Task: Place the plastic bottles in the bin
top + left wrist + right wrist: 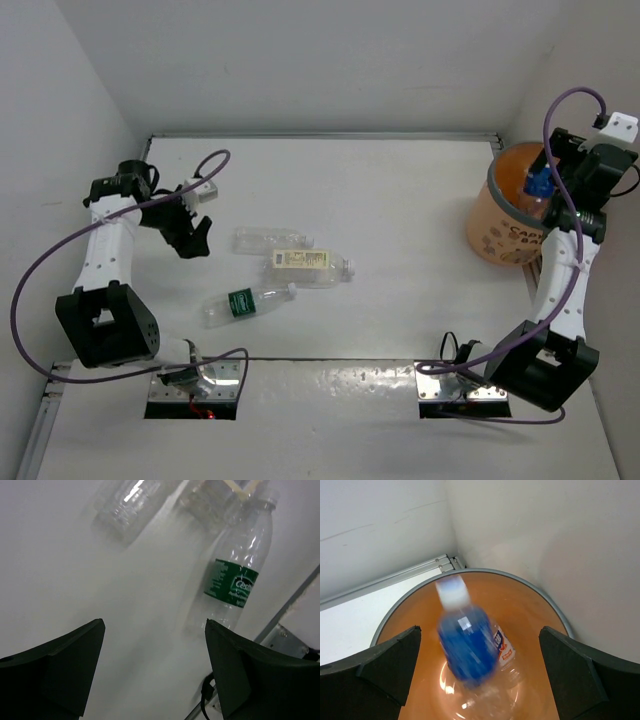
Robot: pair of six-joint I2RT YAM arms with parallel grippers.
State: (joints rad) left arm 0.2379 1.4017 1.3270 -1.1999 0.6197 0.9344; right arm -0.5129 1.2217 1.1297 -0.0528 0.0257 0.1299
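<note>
Bin (520, 582) w/ blue bottle (467, 645) under open R tool (480, 652); L tool (155, 650) open nr green-label bottle (235, 582).

We see a white table (400, 200) closed in by plain white walls (300, 60) at the back and on both sides. A thin metal rail (320, 136) runs along its far edge, and a dark seam (330, 359) crosses its near part. The light falls soft and even.
</note>
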